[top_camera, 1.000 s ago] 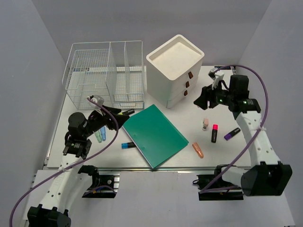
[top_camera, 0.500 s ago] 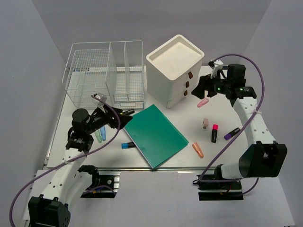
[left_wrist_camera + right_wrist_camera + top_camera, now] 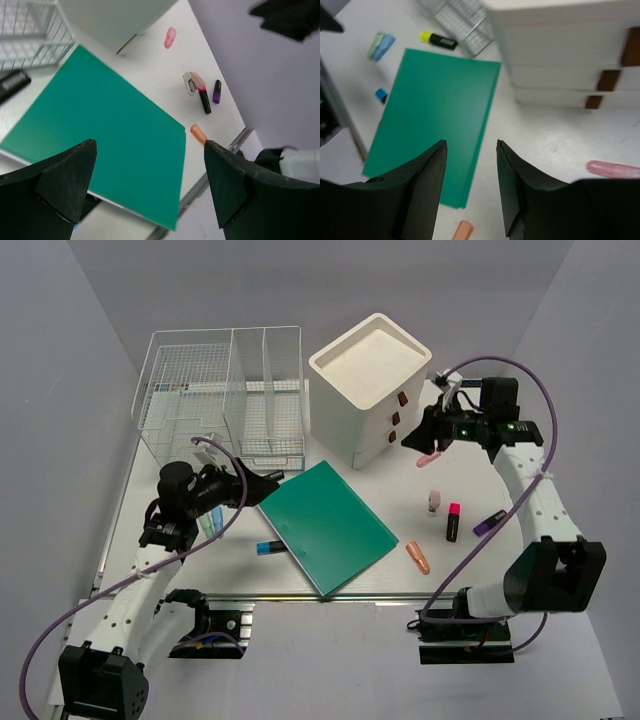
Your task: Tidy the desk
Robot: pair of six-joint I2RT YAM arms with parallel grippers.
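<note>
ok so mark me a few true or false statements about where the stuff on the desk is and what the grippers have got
1. The green folder lies flat on the desk, in front of the drawer box. True.
2. The left gripper grips the yellow highlighter. False: its jaws are open and empty, and the highlighter lies on the desk by the wire basket.
3. The purple highlighter sits inside the wire basket. False: it lies on the desk, on the right, next to the pink-tipped marker.
4. The pink piece lies on the desk, outside the open jaws of the right gripper. True.
</note>
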